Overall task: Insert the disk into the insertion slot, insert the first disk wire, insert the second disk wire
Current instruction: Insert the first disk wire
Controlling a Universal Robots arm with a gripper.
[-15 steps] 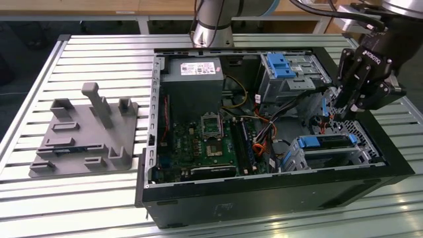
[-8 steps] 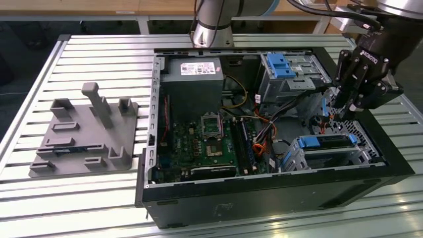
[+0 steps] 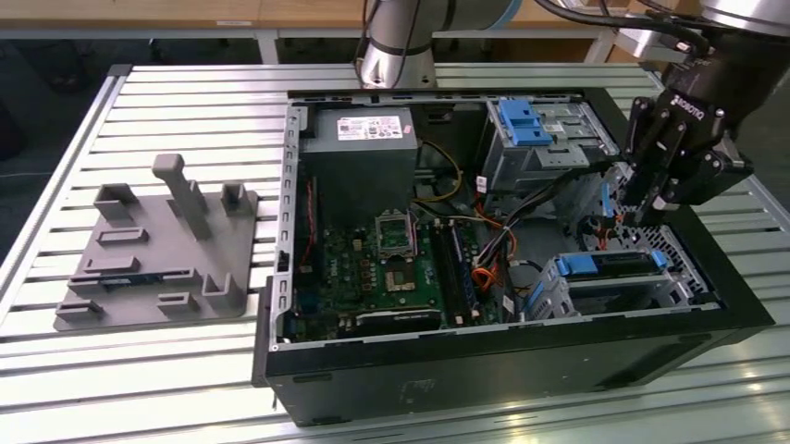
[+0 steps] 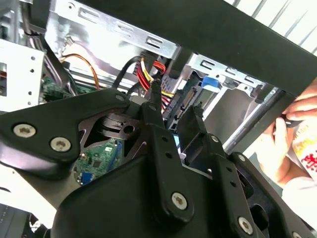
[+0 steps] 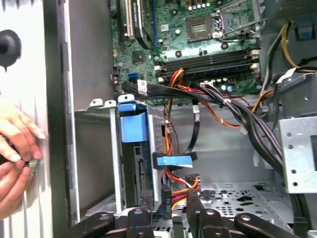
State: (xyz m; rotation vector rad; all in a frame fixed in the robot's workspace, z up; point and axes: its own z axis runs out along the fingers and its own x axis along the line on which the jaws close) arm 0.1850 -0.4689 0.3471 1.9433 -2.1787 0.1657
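Observation:
The disk (image 3: 608, 265), framed by its blue carrier, lies inside the insertion slot (image 3: 672, 289), a low grey perforated cage at the exterior view's right of the open computer case. In the first wrist view the disk (image 5: 133, 130) sits in the cage (image 5: 94, 148). Beside it hang a flat black wire with a blue tag (image 5: 173, 159) and a red, yellow and black wire bundle (image 5: 174, 182). My gripper (image 3: 624, 218) hovers just above the cage's open end. Its fingers (image 5: 166, 197) stand slightly apart around the bundle, gripping nothing that I can see. The gripper (image 4: 176, 103) points at those wires.
A taller grey bay with a blue latch (image 3: 524, 120) stands behind the cage. The motherboard (image 3: 395, 268) fills the case's middle. A person's hands (image 5: 15, 153) hold a small thing beyond the case's outer wall. A grey fixture plate (image 3: 161, 250) lies on the slatted table.

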